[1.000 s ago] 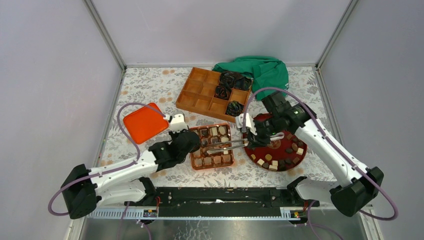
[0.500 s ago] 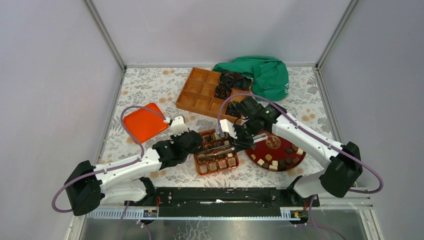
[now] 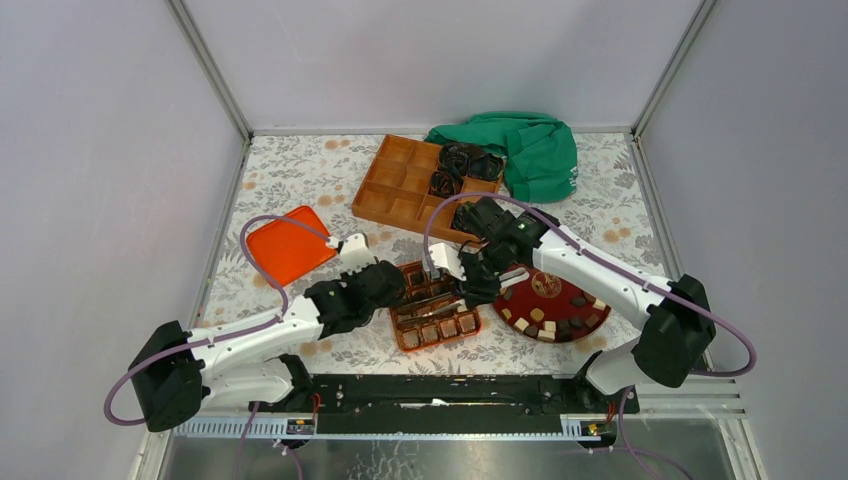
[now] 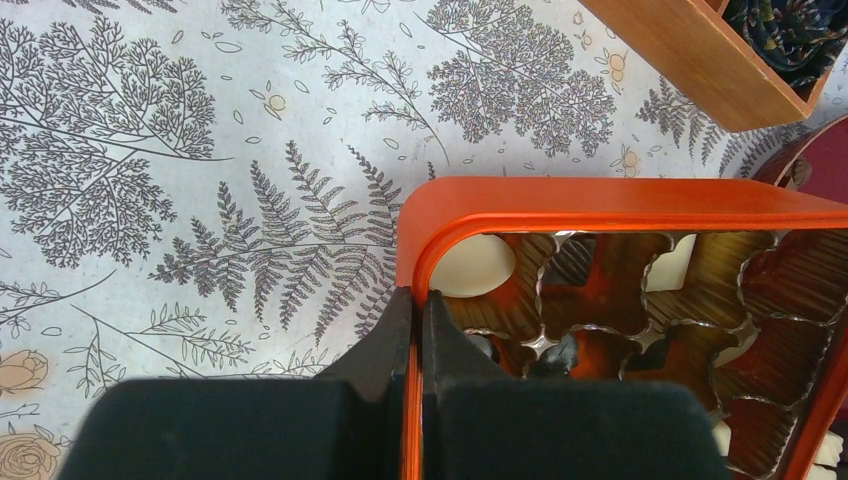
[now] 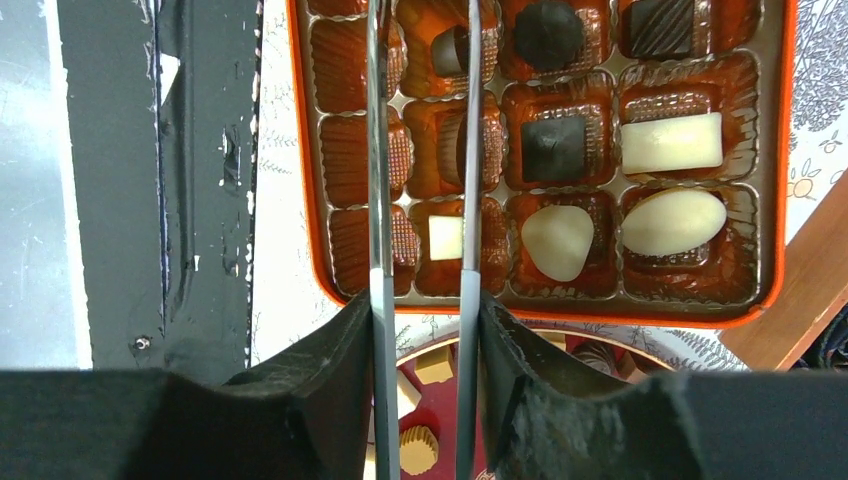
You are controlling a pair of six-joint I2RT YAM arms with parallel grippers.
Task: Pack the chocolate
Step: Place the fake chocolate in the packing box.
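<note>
The orange chocolate box (image 3: 397,338) lies between the two arms, with dark and cream-white chocolate (image 5: 672,143) in several cells. My left gripper (image 4: 418,300) is shut on the box's rim (image 4: 600,205) near a corner. My right gripper (image 5: 425,305) is shut on metal tongs (image 5: 378,200), whose arms reach out over the box's cells. The tong arms stand a little apart. A dark piece (image 5: 450,50) sits in a cell between them; whether the tips touch it I cannot tell. More chocolate (image 3: 538,315) lies on the round red plate (image 3: 590,325) to the right.
A wooden divided tray (image 3: 400,185) holding black crinkled bundles (image 3: 460,160) stands behind the box. A green cloth (image 3: 530,150) lies at the back right. The orange lid (image 3: 288,245) is on the left. A black rail (image 3: 440,395) runs along the near edge.
My right arm has moved slightly left and down, keeping the tongs over the box, and the tong arms have spread slightly. The left gripper keeps its hold on the box, which has shifted a little.
</note>
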